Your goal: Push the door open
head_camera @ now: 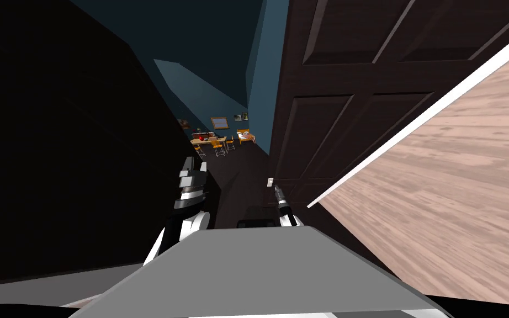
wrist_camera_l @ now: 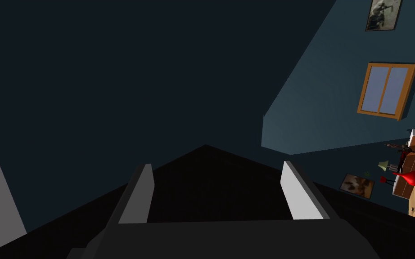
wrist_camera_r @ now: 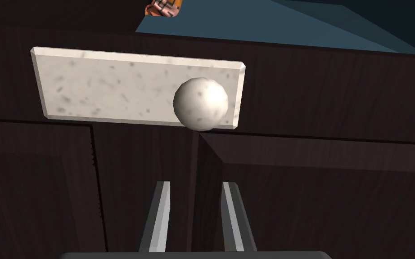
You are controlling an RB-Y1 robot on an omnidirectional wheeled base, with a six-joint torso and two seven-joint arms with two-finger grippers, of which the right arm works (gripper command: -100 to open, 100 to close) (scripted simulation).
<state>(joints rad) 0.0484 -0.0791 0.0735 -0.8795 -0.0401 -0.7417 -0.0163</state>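
Door (head_camera: 358, 83): dark, panelled, ajar at robot's right; pale knob (wrist_camera_r: 200, 103) near its free edge. Right gripper (wrist_camera_r: 196, 186): fingers nearly together, empty, just beside knob. Best pushed flat and steady, far from the hinges. Left gripper (wrist_camera_l: 217, 165): spread, idle.

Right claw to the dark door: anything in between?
Nothing visible. The right claw, fingers close together, points at the dark brown panelled door, with its white speckled plate and round knob just beyond the fingertips.
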